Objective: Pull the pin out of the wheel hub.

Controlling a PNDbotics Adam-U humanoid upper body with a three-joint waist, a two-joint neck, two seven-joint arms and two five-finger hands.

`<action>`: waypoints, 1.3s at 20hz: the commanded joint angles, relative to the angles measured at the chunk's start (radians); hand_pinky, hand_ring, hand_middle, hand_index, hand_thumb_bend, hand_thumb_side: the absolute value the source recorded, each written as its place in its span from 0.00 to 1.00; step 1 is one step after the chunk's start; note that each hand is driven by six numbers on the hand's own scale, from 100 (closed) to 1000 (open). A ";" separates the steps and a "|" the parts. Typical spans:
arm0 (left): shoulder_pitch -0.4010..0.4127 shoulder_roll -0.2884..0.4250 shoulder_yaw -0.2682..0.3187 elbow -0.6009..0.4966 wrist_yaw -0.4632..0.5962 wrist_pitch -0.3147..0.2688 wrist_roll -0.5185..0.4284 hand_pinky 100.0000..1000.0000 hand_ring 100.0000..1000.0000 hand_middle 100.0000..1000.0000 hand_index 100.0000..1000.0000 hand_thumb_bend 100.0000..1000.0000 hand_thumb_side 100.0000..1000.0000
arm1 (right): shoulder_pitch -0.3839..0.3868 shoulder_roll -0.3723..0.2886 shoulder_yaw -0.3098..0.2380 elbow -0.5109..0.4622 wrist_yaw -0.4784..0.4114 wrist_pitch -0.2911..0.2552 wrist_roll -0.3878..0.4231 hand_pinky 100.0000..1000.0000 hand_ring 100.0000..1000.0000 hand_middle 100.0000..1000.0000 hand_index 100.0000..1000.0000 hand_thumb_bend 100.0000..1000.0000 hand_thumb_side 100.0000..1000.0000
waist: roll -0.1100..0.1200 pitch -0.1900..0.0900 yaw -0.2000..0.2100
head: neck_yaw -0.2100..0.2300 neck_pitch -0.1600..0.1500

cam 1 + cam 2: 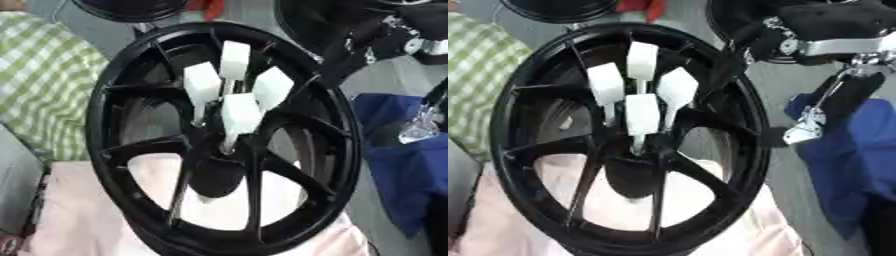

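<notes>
we've got the black wheel (223,140) lying nearly flat, face up, filling most of both views; its rim runs close to the top edge and off the bottom edge. it sits on a pale pink cloth (79,210) that fills the lower corners. open room is tight: a strip of grey floor (785,185) to the right of the rim, then a blue cloth (859,150) just beyond it. left of the rim there's green-and-white checked fabric (39,75). another dark wheel (131,9) shows at the top edge.

four white pins (642,115) stick out of the hub (636,150) toward us: blocky, matte white heads on thin stems, fanned out like an open hand, the lowest one nearest the hub centre. spokes are glossy black, thin and straight, with pink cloth showing through the gaps.

our right arm (833,30) comes in from the upper right, black with silver joints, its dark end lying against the wheel's upper right rim. we can't tell how its hand is set or whether it holds anything. a silver bracket (805,127) hangs below the arm over the blue cloth. left hand isn't in view.
</notes>
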 commanded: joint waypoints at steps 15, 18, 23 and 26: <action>-0.041 0.026 -0.001 -0.021 -0.009 -0.006 -0.007 0.88 0.61 0.52 0.78 0.09 0.58 | -0.030 0.040 -0.014 -0.010 0.079 0.148 -0.074 0.79 0.77 0.72 0.82 0.38 0.21 | -0.033 0.027 0.049 | -0.053 -0.045; -0.042 0.025 0.001 -0.021 -0.010 -0.006 -0.005 0.88 0.61 0.52 0.78 0.09 0.58 | -0.023 0.044 -0.020 -0.010 0.081 0.174 -0.098 0.79 0.77 0.72 0.82 0.38 0.22 | -0.037 0.033 0.058 | -0.060 -0.053; -0.045 0.024 0.002 -0.021 -0.013 -0.008 -0.004 0.88 0.61 0.52 0.78 0.09 0.58 | -0.014 0.047 -0.033 -0.010 0.072 0.215 -0.144 0.79 0.77 0.72 0.82 0.32 0.23 | -0.041 0.041 0.068 | -0.069 -0.064; -0.045 0.022 0.002 -0.021 -0.013 -0.008 -0.003 0.88 0.61 0.52 0.78 0.09 0.58 | -0.011 0.047 -0.038 -0.010 0.061 0.213 -0.157 0.79 0.77 0.72 0.82 0.28 0.23 | -0.043 0.043 0.070 | -0.072 -0.067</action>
